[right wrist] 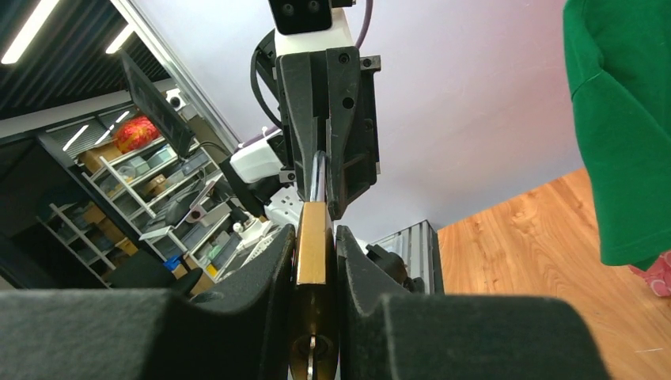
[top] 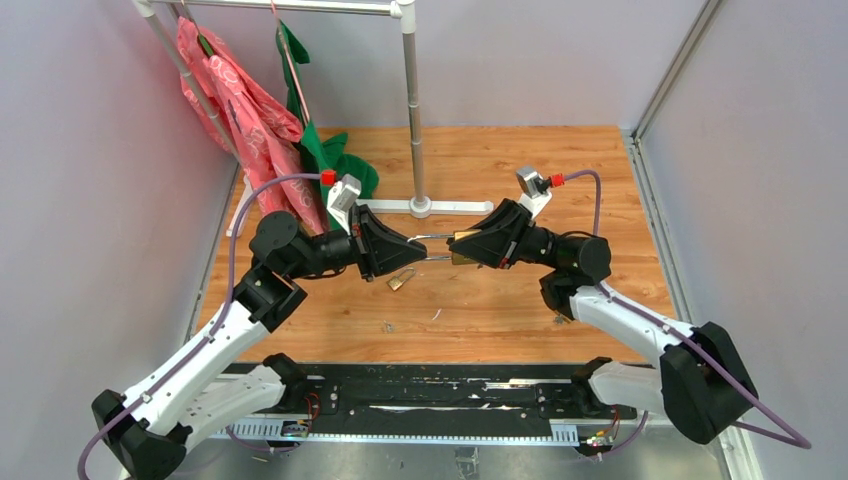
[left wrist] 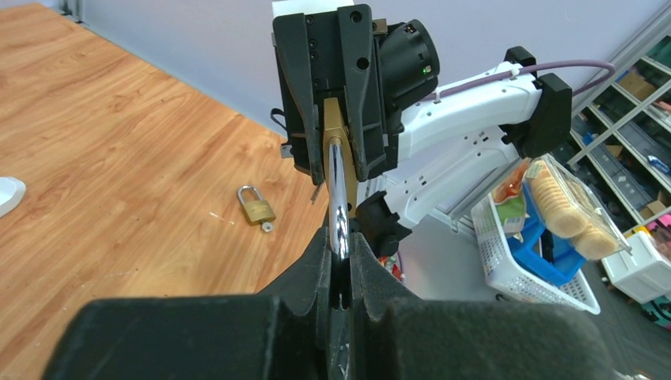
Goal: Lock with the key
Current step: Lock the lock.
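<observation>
A brass padlock [top: 462, 247] is held in the air between my two grippers, above the middle of the wooden table [top: 500, 310]. My left gripper [top: 412, 246] is shut on its silver shackle [left wrist: 339, 202]. My right gripper [top: 474, 246] is shut on the brass body [right wrist: 312, 241]. In the left wrist view the body [left wrist: 335, 131] sits between the right gripper's fingers [left wrist: 362, 95]. In the right wrist view a key [right wrist: 311, 350] stands in the keyhole at the bottom of the body, and the shackle [right wrist: 316, 176] runs up into the left gripper's fingers [right wrist: 348, 134].
A second small brass padlock [top: 401, 280] lies on the table below the grippers and also shows in the left wrist view [left wrist: 255, 206]. A clothes rack pole [top: 412, 110] stands at the back with pink [top: 245, 120] and green [top: 330, 155] garments.
</observation>
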### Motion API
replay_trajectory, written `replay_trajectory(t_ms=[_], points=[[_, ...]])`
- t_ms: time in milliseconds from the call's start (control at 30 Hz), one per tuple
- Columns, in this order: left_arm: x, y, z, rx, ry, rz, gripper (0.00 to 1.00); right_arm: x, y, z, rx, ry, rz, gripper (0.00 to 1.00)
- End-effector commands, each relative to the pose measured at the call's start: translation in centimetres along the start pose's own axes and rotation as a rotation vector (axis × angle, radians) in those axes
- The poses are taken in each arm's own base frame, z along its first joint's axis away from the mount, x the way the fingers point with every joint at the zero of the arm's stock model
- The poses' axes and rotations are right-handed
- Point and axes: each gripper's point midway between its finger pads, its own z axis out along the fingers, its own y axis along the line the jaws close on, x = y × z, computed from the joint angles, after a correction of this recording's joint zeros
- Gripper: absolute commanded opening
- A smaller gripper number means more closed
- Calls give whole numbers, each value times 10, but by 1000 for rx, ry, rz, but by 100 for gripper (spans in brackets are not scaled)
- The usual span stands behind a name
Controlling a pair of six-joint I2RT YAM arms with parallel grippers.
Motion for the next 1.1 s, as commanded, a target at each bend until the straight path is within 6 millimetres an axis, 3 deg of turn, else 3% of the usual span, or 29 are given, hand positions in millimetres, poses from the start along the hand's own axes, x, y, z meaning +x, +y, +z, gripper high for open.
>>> replay_trajectory(t_ms=[0, 367, 867, 1000, 1067], points=[[44, 3, 7, 25, 154, -79, 0, -8, 45, 10, -156, 30, -56, 0], [45, 16, 24, -41, 175, -258, 0, -2, 30, 10, -57, 73, -129, 0], [45, 15, 26, -31, 196, -282, 0, 2, 24, 4, 16, 115, -228, 0], [55, 20, 33, -58, 202, -256, 0, 4, 23, 9, 19, 105, -215, 0], [70, 16, 44, -40, 248, -245, 0, 11, 22, 16, -4, 115, -190, 0]])
